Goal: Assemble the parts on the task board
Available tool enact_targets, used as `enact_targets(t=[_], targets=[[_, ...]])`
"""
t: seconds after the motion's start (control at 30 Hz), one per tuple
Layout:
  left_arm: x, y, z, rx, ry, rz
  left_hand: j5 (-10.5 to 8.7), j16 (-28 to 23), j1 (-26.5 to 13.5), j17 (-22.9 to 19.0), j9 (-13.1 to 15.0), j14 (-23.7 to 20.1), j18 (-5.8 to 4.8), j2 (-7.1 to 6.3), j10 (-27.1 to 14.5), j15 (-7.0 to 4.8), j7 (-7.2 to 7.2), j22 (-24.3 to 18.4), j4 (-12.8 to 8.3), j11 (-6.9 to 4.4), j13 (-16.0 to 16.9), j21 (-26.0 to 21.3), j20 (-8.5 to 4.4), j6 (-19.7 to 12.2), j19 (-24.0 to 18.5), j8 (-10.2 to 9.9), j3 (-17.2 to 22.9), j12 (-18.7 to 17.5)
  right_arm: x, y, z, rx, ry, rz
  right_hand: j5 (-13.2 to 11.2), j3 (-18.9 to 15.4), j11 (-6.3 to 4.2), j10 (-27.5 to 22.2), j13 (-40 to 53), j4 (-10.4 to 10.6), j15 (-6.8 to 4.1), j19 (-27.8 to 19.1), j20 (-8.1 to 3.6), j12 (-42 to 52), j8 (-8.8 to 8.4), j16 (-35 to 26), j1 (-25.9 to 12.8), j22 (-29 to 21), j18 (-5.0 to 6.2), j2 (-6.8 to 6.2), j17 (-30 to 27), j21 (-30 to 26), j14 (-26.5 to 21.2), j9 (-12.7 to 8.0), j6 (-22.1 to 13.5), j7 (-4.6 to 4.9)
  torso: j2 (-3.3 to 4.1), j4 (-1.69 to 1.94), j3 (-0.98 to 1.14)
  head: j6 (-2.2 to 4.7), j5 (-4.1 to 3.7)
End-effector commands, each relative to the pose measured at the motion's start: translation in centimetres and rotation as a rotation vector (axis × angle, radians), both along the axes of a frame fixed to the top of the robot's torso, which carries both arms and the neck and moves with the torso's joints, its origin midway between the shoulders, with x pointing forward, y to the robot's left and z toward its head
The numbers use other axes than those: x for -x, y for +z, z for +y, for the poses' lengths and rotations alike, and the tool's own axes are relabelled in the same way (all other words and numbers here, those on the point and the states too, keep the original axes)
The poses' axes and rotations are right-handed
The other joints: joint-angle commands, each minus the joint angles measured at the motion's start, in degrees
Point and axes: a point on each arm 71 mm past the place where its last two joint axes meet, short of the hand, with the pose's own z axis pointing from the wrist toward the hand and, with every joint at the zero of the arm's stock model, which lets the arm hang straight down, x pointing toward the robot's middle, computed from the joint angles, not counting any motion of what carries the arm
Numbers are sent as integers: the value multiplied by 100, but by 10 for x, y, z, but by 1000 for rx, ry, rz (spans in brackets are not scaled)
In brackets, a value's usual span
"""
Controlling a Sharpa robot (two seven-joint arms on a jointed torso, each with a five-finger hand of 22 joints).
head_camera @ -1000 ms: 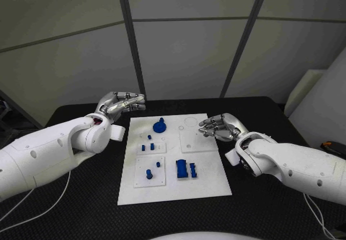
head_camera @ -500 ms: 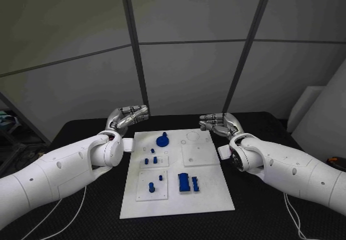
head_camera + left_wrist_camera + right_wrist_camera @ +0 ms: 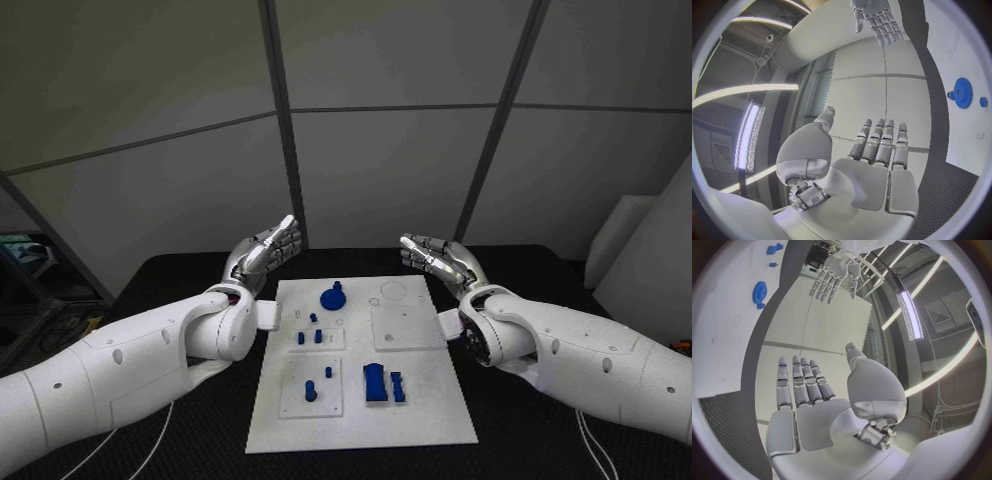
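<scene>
- Nearest the robot, at the board's 6 o'clock end, the task board (image 3: pixel 433 420) shows bare white plate; it lies flat in the middle of the black table (image 3: pixel 173 275).
- Just beyond, at about 5 o'clock from the board's centre, a pair of blue blocks (image 3: pixel 381 382) stands upright side by side; they look rigid and light, probably plastic, and their flat sides suit a pinch across the narrow width.
- At about 7 o'clock sit two small blue pegs (image 3: pixel 319 383) on a raised white tile; they are tiny and smooth, so I judge them slippery, best taken by fingertips near the top.
- Further on, at 10 o'clock, come more little blue pins (image 3: pixel 309 332), close together; crowding could make a clean grasp awkward.
- At the far end, near 11 o'clock, lies the blue gear (image 3: pixel 333 297), flat with a knob; it looks stiff and light, and the knob or the toothed rim is the likely hold.
- Beyond the board at 11 o'clock the left hand (image 3: pixel 267 247) hangs raised, fingers straight and apart, holding nothing.
- At 1 o'clock the right hand (image 3: pixel 440 260) does likewise, palm spread, empty, clear of the board.
</scene>
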Motion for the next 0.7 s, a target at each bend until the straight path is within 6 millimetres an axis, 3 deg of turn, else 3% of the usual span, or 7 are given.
enact_targets(t=[0.03, 0.17, 0.2, 0.23, 0.27, 0.3, 0.7], targets=[[13, 5, -6, -55, 97, -5, -68, -77, -1381, -40, -40, -1014, -208, 93, -1087, -536, -217, -393, 9, -206, -38, -55, -303, -1070, -717, -69, -324, -59, 12, 8, -4, -85, -140, 9, -333, -394, -328, -1193, -40, -278, -121, -982, -252, -64, -55, -53, -1625, -267, -234, 28, -357, -513, -1223, -87, -1068, -589, -48, 57, -2, 32, 3], [28, 7, -15, -78, 114, 4, -68, -77, -1797, -40, -40, -1320, -213, 93, -1414, -536, -217, -511, 9, -631, -38, -55, -397, -1391, -933, -69, -422, -59, 26, 13, -1, -115, -177, 31, -333, -394, -328, -1541, -40, -278, -121, -1267, -325, -64, -55, -53, -2098, -347, -240, 28, -357, -513, -1579, -87, -1377, -589, -48, 57, -2, 32, 3], [31, 8, -17, -83, 118, 5, -68, -77, -1892, -40, -40, -1389, -695, 93, -1488, -536, -217, -539, 9, -631, -38, -55, -418, -1463, -983, -69, -445, -59, 29, 14, -1, -120, -185, 36, -333, -394, -328, -1626, -40, -278, -121, -1338, -344, -64, -55, -53, -2215, -364, -698, 28, -357, -513, -1668, -87, -1455, -589, -48, 57, -2, 32, 3], [33, 8, -18, -87, 120, 7, -68, -77, -1996, -40, -40, -1467, -695, 93, -1572, -536, -217, -567, 9, -631, -38, -55, -439, -1543, -1035, -69, -469, -59, 31, 14, -1, -124, -191, 41, -333, -394, -328, -1704, -40, -278, -121, -1403, -359, -64, -55, -53, -2321, -382, -296, 28, -357, -513, -1748, -87, -1523, -589, -48, 57, -2, 32, 3], [37, 8, -20, -91, 124, 8, -68, -77, -2109, -40, -40, -1551, -695, 93, -1662, -536, -217, -600, 9, -631, -38, -55, -461, -1632, -1098, -69, -498, -59, 34, 15, 0, -129, -198, 47, -333, -394, -328, -1811, -40, -278, -121, -1489, -771, -64, -55, -53, -2466, -407, -296, 28, -357, -513, -1857, -87, -1618, -589, -48, 57, -2, 32, 3], [38, 9, -21, -94, 126, 9, -68, -77, -2192, -40, -40, -1611, -695, 93, -1723, -536, -217, -623, 9, -631, -38, -55, -485, -1697, -1137, -69, -509, -59, 36, 15, 0, -131, -202, 50, -333, -394, -328, -1880, -40, -278, -121, -1545, -771, -64, -55, -53, -2562, -816, -698, 28, -357, -513, -1930, -87, -1682, -589, -48, 57, -2, 32, 3], [41, 9, -23, -98, 129, 11, -68, -77, -2971, -40, -40, -2184, -695, 93, -2342, -536, -217, -1205, 9, -631, -38, -55, -934, -2298, -1549, -69, -997, -59, 38, 16, 0, -134, -208, 55, -333, -394, -328, -2546, -40, -278, -121, -2093, -771, -64, -55, -53, -3470, -816, -698, 28, -357, -513, -2614, -87, -2279, -589, -48, 57, -2, 32, 3]])
